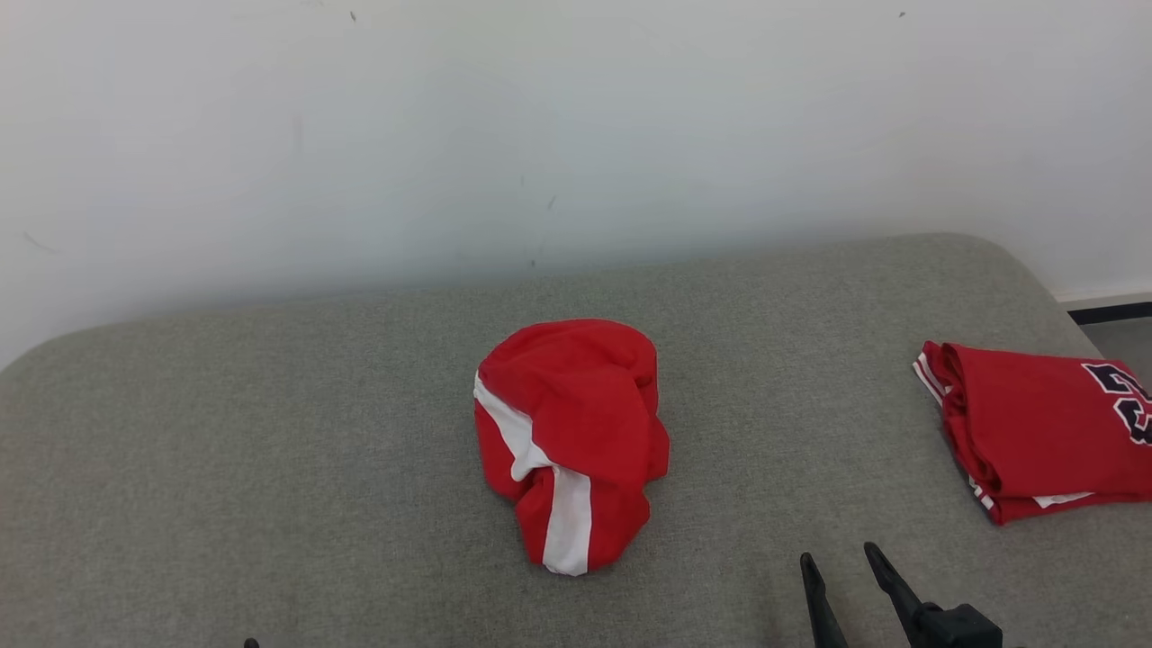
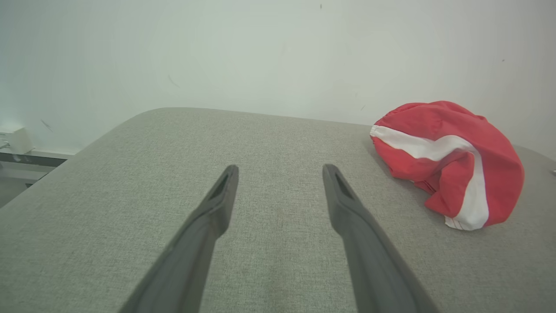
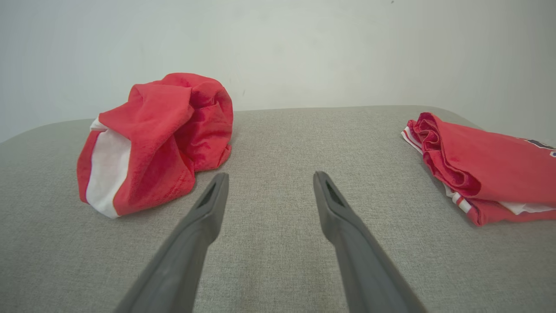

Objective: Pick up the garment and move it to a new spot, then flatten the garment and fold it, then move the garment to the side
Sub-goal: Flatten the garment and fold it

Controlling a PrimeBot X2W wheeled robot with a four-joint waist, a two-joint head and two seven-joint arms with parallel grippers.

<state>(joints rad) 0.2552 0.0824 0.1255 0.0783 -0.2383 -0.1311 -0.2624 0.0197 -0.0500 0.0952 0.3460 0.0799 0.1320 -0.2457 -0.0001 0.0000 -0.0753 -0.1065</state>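
Red garment with a white stripe lies bunched in a heap at the middle of the bench. The left claw and right claw both stand released and empty near the front edge, apart from the heap. A clean pickup likely means pinching a raised fold on top instead of shoving the pile, and staying clear of the folded red jersey by the right edge. The bench's grey woven cover may drag on cloth. A plain white wall stands behind the far edge.
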